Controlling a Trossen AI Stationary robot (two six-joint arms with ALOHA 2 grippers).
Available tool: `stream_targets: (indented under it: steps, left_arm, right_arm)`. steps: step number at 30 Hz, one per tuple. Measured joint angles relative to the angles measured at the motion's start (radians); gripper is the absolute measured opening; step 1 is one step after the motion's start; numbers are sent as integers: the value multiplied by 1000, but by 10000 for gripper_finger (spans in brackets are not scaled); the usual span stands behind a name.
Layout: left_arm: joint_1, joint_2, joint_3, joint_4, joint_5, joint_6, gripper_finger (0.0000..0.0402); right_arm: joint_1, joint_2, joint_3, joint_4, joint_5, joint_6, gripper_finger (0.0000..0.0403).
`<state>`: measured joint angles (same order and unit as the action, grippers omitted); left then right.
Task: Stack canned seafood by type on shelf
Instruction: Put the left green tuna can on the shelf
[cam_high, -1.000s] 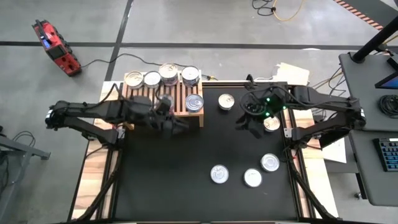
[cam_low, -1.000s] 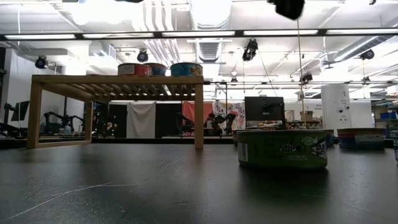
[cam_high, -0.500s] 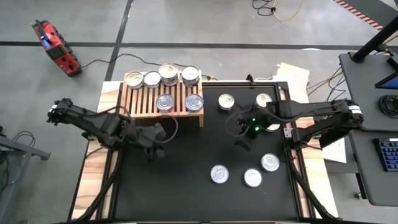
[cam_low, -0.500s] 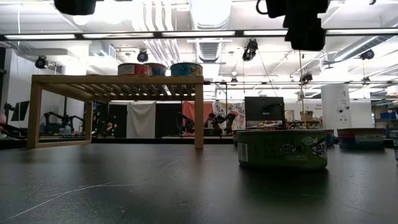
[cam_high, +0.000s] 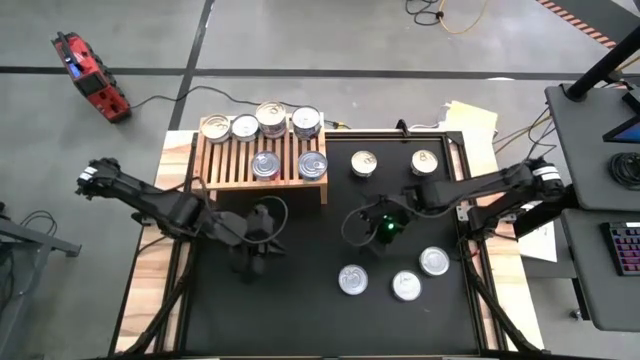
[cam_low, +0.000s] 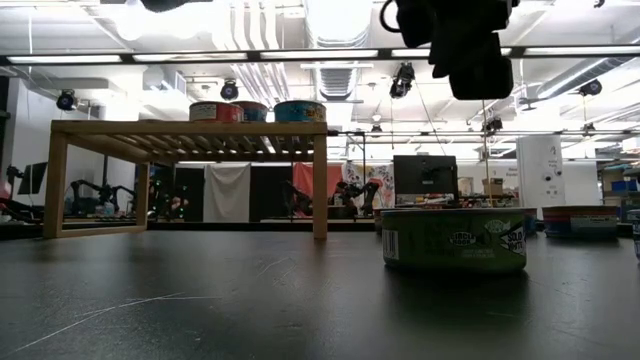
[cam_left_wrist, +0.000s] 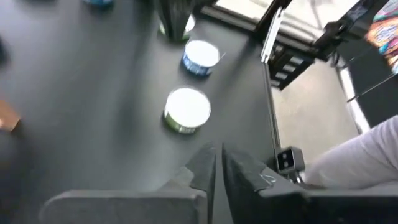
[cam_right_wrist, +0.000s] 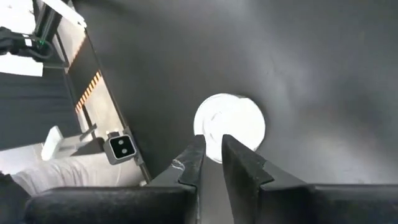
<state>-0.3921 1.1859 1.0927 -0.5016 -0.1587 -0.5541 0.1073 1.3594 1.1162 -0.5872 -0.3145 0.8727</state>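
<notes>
Both arms have just pulled back from the far end of the table, and it reads as a changeover between cans. The left gripper (cam_high: 252, 262), which a moment ago was over the wooden shelf (cam_high: 225, 165), now hangs above bare black mat nearer the front, its fingers (cam_left_wrist: 205, 169) pressed together on nothing. It has left six tins on the slats: four along the back edge and two in front, the nearest (cam_high: 313, 165) by the right end. The right gripper (cam_high: 372, 228) has swung in from the right side toward the middle of the table (cam_high: 300, 300); its fingers stand almost together and empty above a silver-lidded tin (cam_right_wrist: 229, 126). Six loose tins still wait on the mat, one (cam_high: 353, 280) close ahead of it, likely the next pick.
</notes>
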Motion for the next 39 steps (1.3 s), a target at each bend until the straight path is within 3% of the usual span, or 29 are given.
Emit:
stream_targets:
  steps: [5,12,20,31,39]
  left_arm:
    - [3,-6,-197,336,10,-2,1]
    - [3,-5,-413,664,-5,-176,0]
    - [3,-3,-474,701,-85,-219,0]
    - [4,64,-472,696,-108,-289,0]
    - [2,159,-446,698,-111,-326,0]
  right_arm:
    - [44,65,34,-3,-3,67,27]
    - [131,139,27,-6,-10,106,10]
    - [170,273,26,80,159,-72,9]
    - [167,404,30,125,186,-59,9]
    - [106,412,27,214,287,-123,9]
